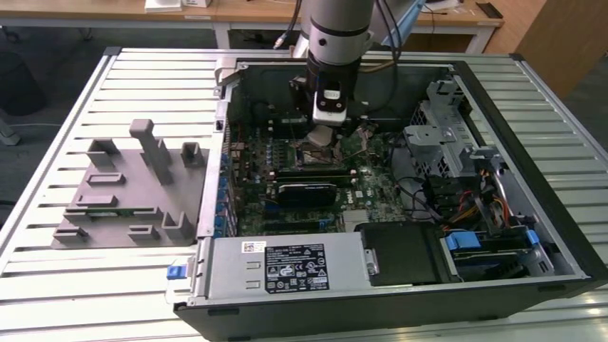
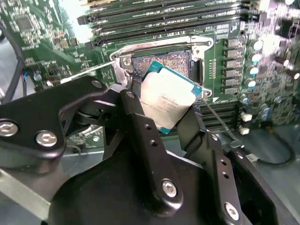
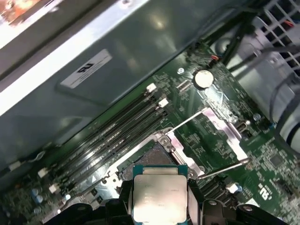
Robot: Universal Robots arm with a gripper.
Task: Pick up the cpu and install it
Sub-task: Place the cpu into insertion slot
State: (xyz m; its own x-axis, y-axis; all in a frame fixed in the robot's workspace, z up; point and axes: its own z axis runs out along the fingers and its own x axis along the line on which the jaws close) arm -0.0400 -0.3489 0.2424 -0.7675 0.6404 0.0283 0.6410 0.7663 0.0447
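Second wrist view: cpu in gripper

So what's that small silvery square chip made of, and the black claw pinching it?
The small silver square chip seems metal-topped: a pale plate with a soft sheen, edged by a thin green rim, probably circuit board. The black two-fingered gripper clamped on it looks like matt plastic or coated metal, with bright steel-looking screws.

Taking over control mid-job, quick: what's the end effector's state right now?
End effector: closed, holding the small flat square silver-topped cpu above the open silver-framed motherboard socket.
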